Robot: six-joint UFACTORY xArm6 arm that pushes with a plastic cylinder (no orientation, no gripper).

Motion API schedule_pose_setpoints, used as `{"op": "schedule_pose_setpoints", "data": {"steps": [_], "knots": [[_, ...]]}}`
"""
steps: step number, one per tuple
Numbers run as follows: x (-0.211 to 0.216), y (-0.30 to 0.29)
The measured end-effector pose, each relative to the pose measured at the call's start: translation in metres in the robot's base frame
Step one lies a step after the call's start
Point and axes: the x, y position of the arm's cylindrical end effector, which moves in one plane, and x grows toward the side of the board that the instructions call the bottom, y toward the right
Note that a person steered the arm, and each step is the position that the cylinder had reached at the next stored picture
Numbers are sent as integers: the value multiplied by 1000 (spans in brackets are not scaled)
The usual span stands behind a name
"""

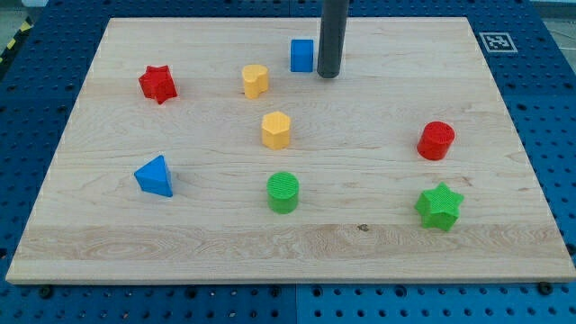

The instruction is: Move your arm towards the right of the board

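Observation:
My tip rests on the wooden board near the view's top, just right of the blue cube and close to it. A yellow heart-like block lies left of the cube. A yellow hexagonal block sits below that, near the middle. A red star is at the upper left. A blue triangle is at the lower left. A green cylinder is at the lower middle. A red cylinder and a green star are on the right.
The board lies on a blue perforated table. A black-and-white marker tag sits at the board's top right corner.

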Motion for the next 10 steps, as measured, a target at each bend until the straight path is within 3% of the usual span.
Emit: {"op": "schedule_pose_setpoints", "data": {"steps": [2, 6, 10], "knots": [[-3, -17], [13, 69], [10, 76]]}}
